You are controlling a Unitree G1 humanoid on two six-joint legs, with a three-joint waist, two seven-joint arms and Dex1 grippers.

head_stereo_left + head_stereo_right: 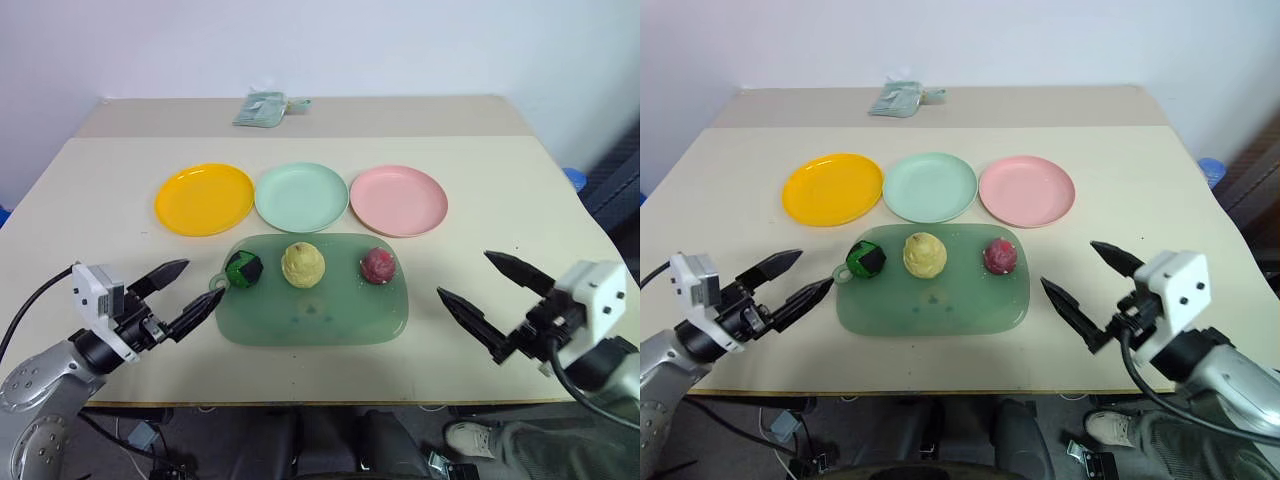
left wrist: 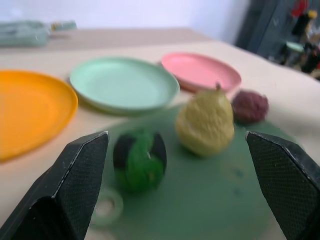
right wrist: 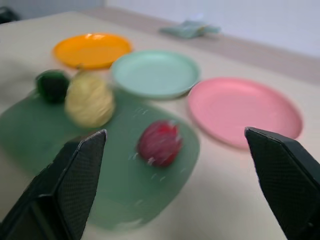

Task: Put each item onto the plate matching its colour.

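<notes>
Three items lie in a row on a translucent green tray [image 1: 320, 325]: a green lump with black patches [image 1: 243, 269], a pale yellow bumpy lump [image 1: 302, 264] and a dark red lump [image 1: 378, 265]. Behind the tray stand an orange-yellow plate [image 1: 204, 198], a mint green plate [image 1: 301, 196] and a pink plate [image 1: 399, 200], all bare. My left gripper [image 1: 188, 291] hovers open just left of the tray, pointing at the green lump. To the right of the tray my right gripper [image 1: 488, 292] is open as well, aimed toward the red lump. Neither holds anything.
A small pale-green fabric bundle [image 1: 262, 107] lies at the table's far edge. A small ring-shaped tab [image 1: 217, 283] sticks out from the tray's left corner, close to my left fingertip.
</notes>
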